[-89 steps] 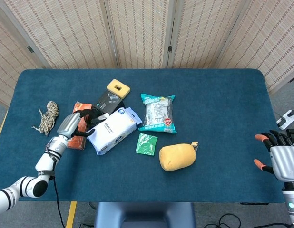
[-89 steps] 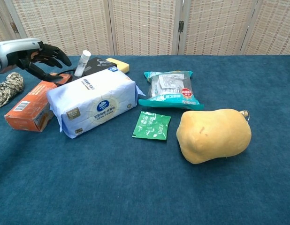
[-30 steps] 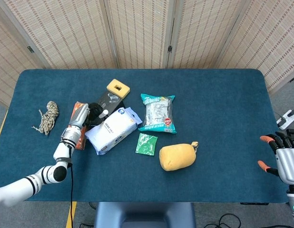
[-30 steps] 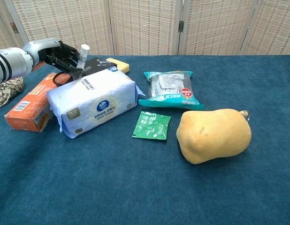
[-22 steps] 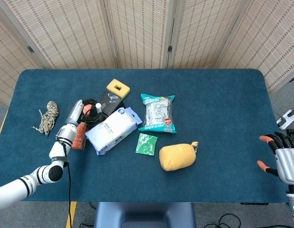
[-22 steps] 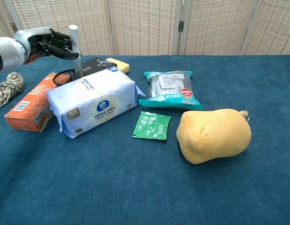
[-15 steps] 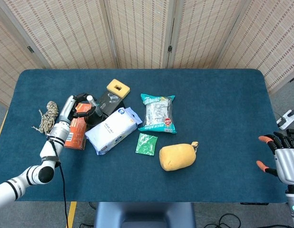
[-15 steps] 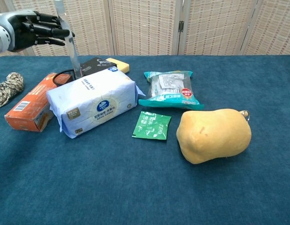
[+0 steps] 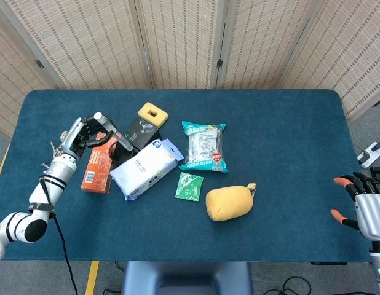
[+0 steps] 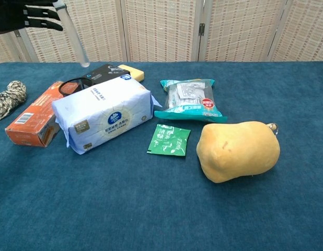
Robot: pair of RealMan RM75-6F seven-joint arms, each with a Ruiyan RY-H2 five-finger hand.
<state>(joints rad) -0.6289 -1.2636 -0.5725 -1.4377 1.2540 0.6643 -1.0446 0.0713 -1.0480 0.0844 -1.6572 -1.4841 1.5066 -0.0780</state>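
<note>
Gripping a slim clear tube [image 10: 72,35], your left hand [image 9: 79,134] holds it tilted in the air above the orange box [image 9: 95,161] and tissue pack [image 9: 144,168], while your right hand [image 9: 365,206] hovers off-table, fingers spread, holding nothing.

On the table [image 9: 288,135] there is one of each thing: one orange box [image 9: 95,165], one tissue pack [image 9: 142,168], one rope bundle [image 10: 7,98], one yellow sponge [image 9: 152,114], one black box [image 9: 139,128], one snack bag [image 9: 203,147], one green sachet [image 9: 189,186] and one squash [image 9: 229,202]. Two hands show: the left hand [image 9: 80,135] and the right hand [image 9: 366,207].
</note>
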